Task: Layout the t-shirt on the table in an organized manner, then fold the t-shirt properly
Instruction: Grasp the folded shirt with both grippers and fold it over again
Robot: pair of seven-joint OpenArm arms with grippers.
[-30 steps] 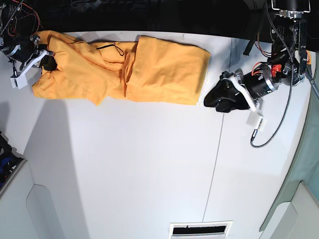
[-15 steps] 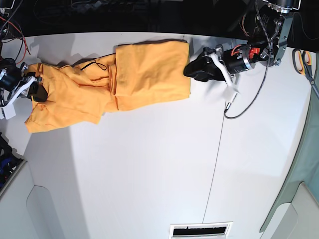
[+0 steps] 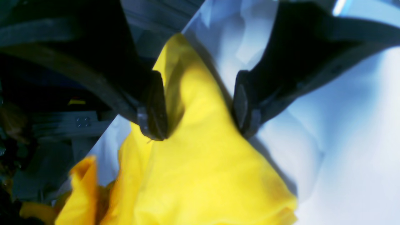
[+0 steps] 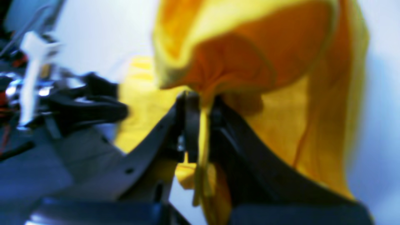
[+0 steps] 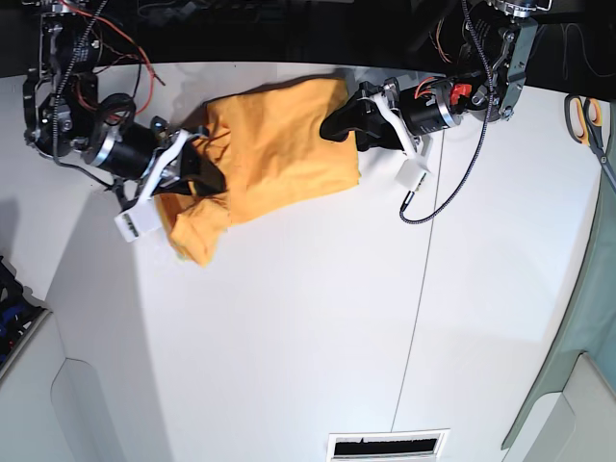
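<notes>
The orange-yellow t-shirt (image 5: 274,140) lies bunched at the back middle of the white table (image 5: 289,327), with a fold hanging toward the front left. My right gripper (image 5: 197,166) is shut on a pinch of the shirt's left part; the right wrist view shows the cloth (image 4: 268,56) clamped in that gripper (image 4: 201,122). My left gripper (image 5: 332,125) is at the shirt's right edge. In the left wrist view this gripper (image 3: 197,106) has its jaws apart, with a ridge of the shirt (image 3: 200,150) lying between them.
Scissors (image 5: 583,117) lie at the far right edge. A loose cable (image 5: 438,197) hangs from the left arm. A dark seam (image 5: 412,327) runs down the table, and a vent slot (image 5: 385,445) is at the front. Grey-green cloth (image 5: 577,327) lies along the right side.
My right gripper has carried the shirt's left end to the right, bunching the shirt toward the middle. My left gripper has moved left onto the shirt's right edge.
</notes>
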